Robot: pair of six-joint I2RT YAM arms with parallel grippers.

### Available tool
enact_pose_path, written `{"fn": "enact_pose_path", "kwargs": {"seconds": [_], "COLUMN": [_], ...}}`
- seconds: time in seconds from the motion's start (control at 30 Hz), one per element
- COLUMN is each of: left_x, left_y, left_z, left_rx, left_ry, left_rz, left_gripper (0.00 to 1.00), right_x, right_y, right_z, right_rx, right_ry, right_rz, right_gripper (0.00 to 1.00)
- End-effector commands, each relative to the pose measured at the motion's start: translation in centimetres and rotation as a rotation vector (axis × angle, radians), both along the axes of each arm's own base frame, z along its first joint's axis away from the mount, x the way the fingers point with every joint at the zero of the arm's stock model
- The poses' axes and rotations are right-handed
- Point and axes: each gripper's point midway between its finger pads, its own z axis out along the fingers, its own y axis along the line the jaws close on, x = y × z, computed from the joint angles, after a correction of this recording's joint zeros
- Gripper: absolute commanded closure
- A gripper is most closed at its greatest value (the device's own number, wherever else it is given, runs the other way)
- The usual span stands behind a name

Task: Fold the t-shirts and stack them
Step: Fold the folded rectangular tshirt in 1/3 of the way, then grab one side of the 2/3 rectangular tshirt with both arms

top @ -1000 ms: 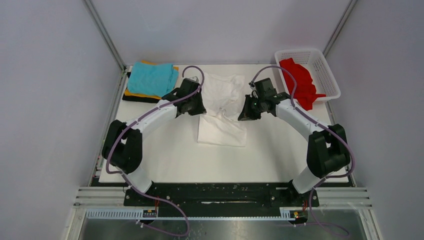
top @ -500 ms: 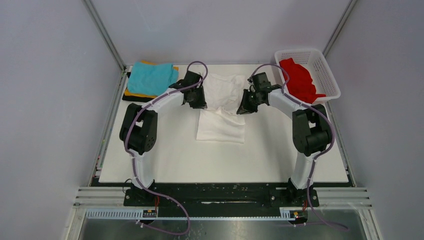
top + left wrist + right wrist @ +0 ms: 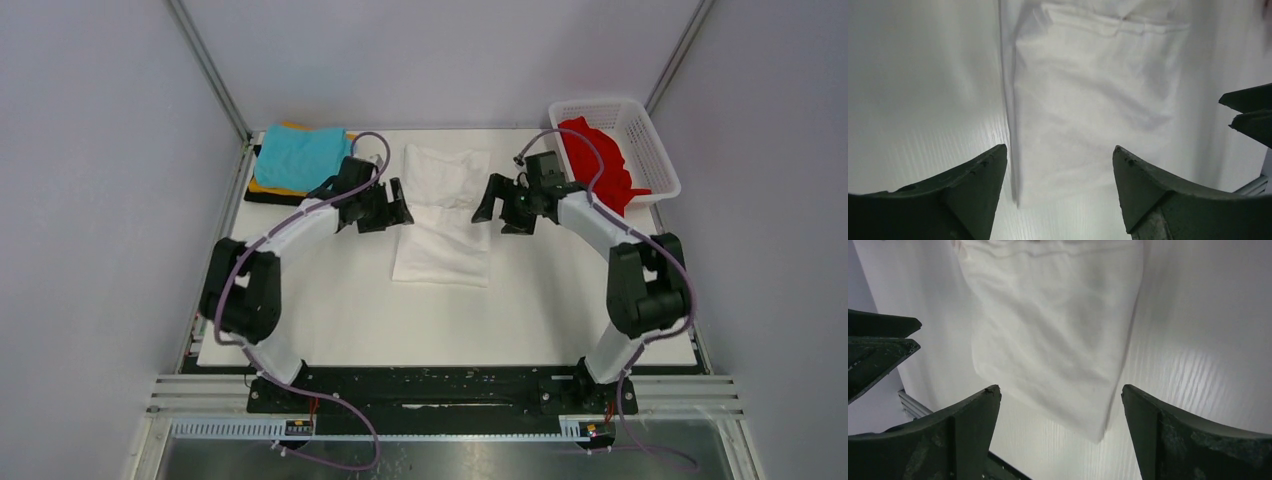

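The white counter (image 3: 330,320) carries everything. On its far half, midway between the arms, lies the white t-shirt (image 3: 442,225), running from the back edge toward the middle as one long, narrow strip. Its sides are folded in and a crease crosses it about halfway down. A second ago its middle was held up off the counter, with both grippers shut on it. Now that part lies flat.

At the far right corner sits the white mesh basket (image 3: 655,150), with the red t-shirt (image 3: 595,160) heaped inside and spilling over its near rim, unchanged. At the far left corner the folded pile is also as before: the teal t-shirt (image 3: 300,155) on top, the orange one (image 3: 262,186) under it, and a black one (image 3: 262,196) showing at the near edge.

The left gripper (image 3: 402,203) has drawn back off the cloth and stands just beside the white t-shirt's left edge, spread wide and holding nothing. The right gripper (image 3: 486,200) has done the same on the right edge, also spread wide and bare. Each wrist view looks across the flat white t-shirt (image 3: 1088,100) (image 3: 1058,330) between parted fingers, with the other arm's fingertips at the frame's edge.
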Motion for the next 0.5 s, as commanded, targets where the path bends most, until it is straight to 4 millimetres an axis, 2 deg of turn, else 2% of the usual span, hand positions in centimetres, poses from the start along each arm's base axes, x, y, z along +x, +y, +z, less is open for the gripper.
{"fn": "enact_pose_path", "kwargs": {"seconds": [0.0,0.1,0.23,0.33,0.47], "left_x": [-4.1,-7.4,-10.6,-11.5,-11.0], "left_y": [0.2,1.3,1.7,1.2,1.1], "left_z": [1.7,0.1,-2.7,-4.6,-5.9], "left_rx": [-0.088,-0.086,-0.09,-0.086,-0.062], "left_ry": [-0.04,0.003,0.074,0.121,0.149], "left_rz": [-0.012,0.018,0.029,0.028,0.035], "left_gripper": [0.22,0.22,0.21,0.2,0.2], "right_x": [-3.9,-7.6,-10.9,-12.7,-12.9], "right_y": [-0.6,-0.7,-1.3,-0.7,0.2], "right_z": [1.9,0.3,-1.8,-3.4,-4.5], "right_rx": [0.051,0.104,0.054,0.045,0.029], "right_ry": [-0.064,-0.002,0.06,0.107,0.131], "right_rz": [-0.016,-0.027,-0.034,-0.012,0.009], "right_gripper": [0.01,0.01,0.0,0.01,0.05]}}
